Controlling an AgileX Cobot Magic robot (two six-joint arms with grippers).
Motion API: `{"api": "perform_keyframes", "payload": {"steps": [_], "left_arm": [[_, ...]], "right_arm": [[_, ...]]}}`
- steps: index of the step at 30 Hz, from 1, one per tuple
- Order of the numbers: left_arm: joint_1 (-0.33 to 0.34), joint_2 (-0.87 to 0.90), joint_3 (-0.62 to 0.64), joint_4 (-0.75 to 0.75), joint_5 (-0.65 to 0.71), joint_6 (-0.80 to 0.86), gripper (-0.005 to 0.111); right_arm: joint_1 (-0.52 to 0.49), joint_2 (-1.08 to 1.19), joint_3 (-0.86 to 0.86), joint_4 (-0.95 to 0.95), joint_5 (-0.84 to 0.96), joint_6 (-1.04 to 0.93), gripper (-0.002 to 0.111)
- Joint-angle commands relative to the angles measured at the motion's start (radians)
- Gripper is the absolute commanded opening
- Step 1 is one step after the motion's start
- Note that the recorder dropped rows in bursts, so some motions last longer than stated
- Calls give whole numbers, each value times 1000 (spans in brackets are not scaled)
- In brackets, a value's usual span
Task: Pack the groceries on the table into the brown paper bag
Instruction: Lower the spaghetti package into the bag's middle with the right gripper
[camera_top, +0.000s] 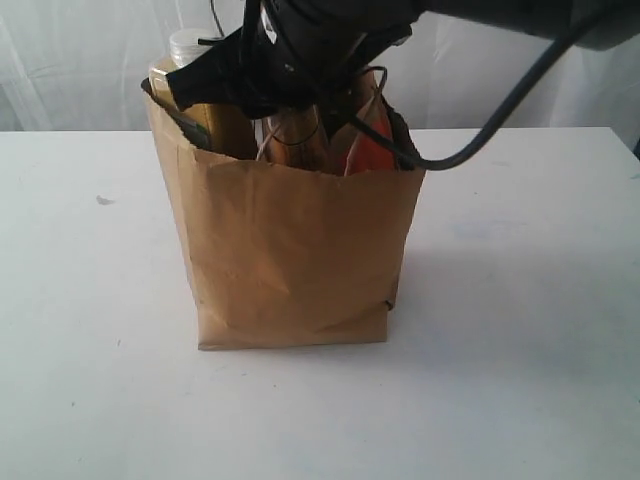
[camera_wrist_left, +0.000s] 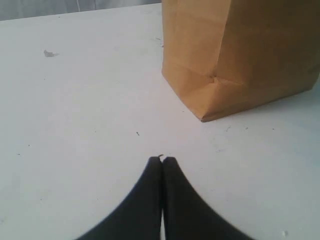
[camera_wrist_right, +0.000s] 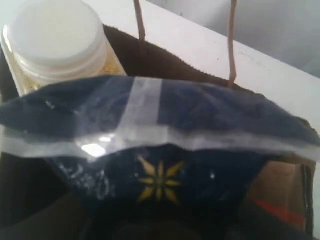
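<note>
Quick rundown of where you're at. The brown paper bag (camera_top: 290, 250) stands upright in the middle of the exterior frame on the white table (camera_top: 520, 380), and no groceries show on the tabletop around it.

The right gripper (camera_top: 300, 90) hangs right over the bag mouth at the top of that frame. In the right wrist view the blue-ended spaghetti pack (camera_wrist_right: 160, 150) fills the centre, standing end-up inside the bag. It hides the jaws, so you can't tell whether the pincer is clamped on it or just parted around it.

The white-capped bottle of yellow grains (camera_wrist_right: 55, 35) is at the upper left of that frame, tucked into a bag corner. The orange-labelled pouch (camera_wrist_right: 280, 202) peeks out at the lower right.

Your left gripper (camera_wrist_left: 162, 161) is pinched closed on nothing, low over the table at the bottom of its frame. The bag is off in the upper right, apart from it.

Handling-wise, I'd guess the spaghetti pack is light and long. The film looks slick and crinkly, and the strands will snap if you lever them. Grab across the flat body just under the sealed end, not the seal flap itself, and keep it upright.

The bag is soft paper, so a sideways shove will probably tip or crumple it. The loop handles (camera_wrist_right: 231, 45) look like snag bait too.
</note>
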Motion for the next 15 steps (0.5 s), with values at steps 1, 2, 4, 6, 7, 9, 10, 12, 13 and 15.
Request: {"api": "perform_keyframes", "payload": {"steps": [1, 2, 4, 6, 7, 9, 10, 12, 13, 15], "left_arm": [[3, -4, 4, -7, 7, -1, 0], [3, -4, 4, -7, 7, -1, 0], [3, -4, 4, -7, 7, -1, 0], [3, -4, 4, -7, 7, -1, 0], [3, -4, 4, -7, 7, -1, 0], [3, -4, 4, -7, 7, -1, 0], [3, -4, 4, -7, 7, -1, 0], [3, -4, 4, -7, 7, -1, 0], [3, -4, 4, -7, 7, -1, 0], [3, -4, 4, -7, 7, -1, 0]], "right_arm": [[-5, -17, -2, -42, -3, -68, 2], [-5, -17, -2, -42, -3, -76, 5], [-5, -17, -2, -42, -1, -82, 16], [-5, -17, -2, -40, 3, -83, 30], [-5, -17, -2, -40, 3, -83, 39], [-5, -17, -2, -40, 9, -83, 55], [-5, -17, -2, -40, 9, -92, 63], [-5, -17, -2, -40, 22, -117, 72], [-5, -17, -2, -40, 35, -121, 74], [-5, -18, -2, -40, 57, -124, 73]]}}
